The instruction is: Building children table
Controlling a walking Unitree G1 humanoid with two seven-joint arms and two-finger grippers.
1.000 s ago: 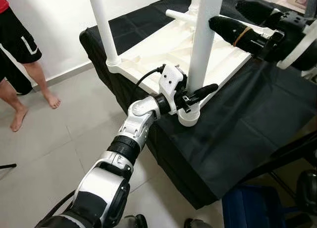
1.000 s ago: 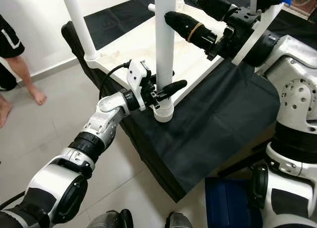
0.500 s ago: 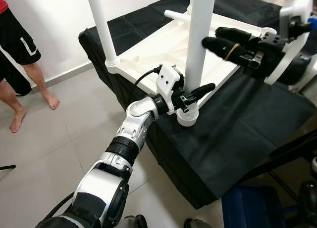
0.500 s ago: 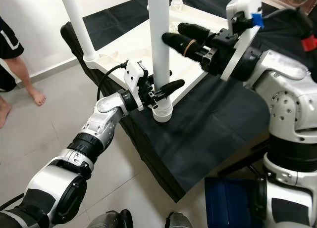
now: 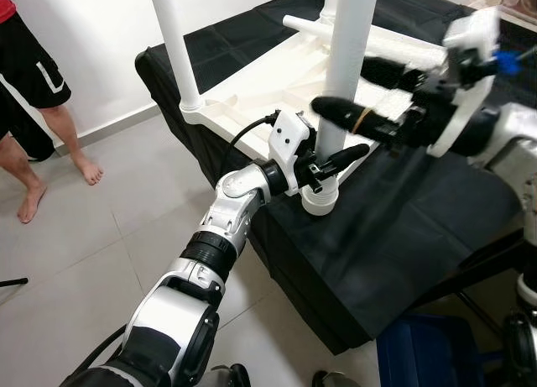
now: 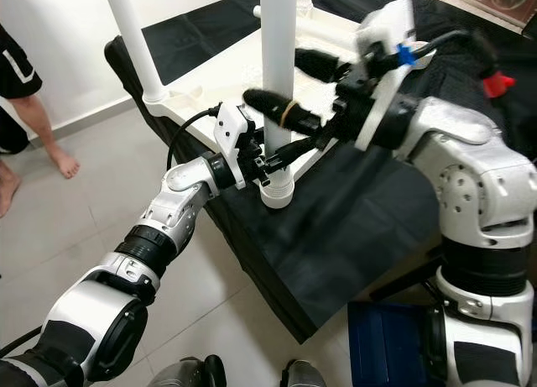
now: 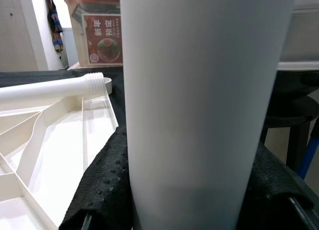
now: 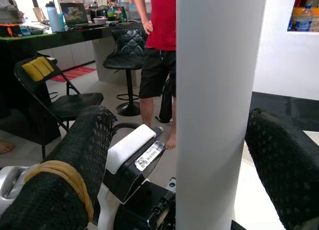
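A white plastic children's table (image 5: 277,76) lies upside down on a stand draped in black cloth (image 5: 394,227), with its ribbed underside facing up. Several white legs stand up from it, their tops cut off by the edge of the head views. One leg (image 5: 174,43) rises at the far left corner. The near leg (image 5: 348,60) stands at the corner closest to the robot, and its round foot socket (image 5: 319,198) sits at the table's edge, partly hidden by the left gripper.

The left gripper (image 5: 323,164) holds this near leg low down, just above the socket, its black fingers (image 7: 102,190) pressed against either side of the white tube. In the left wrist view the leg (image 7: 207,105) covers most of the picture, so little of the fingers can be made out. Another white leg (image 7: 55,89) lies on its side on the table behind it.

The right gripper (image 6: 289,89) reaches in from the right, higher on the same leg. Its fingers are spread wide, one on each side of the tube. One finger (image 8: 70,175) carries a tan rubber band. The fingers appear to stand a little off the leg rather than pressing on it, though the head views are blurred there.

A person (image 5: 29,93) in black shorts stands barefoot on the tiled floor (image 5: 92,261) at the left, cut off above the waist. A blue box (image 5: 424,353) sits under the stand, partly hidden.
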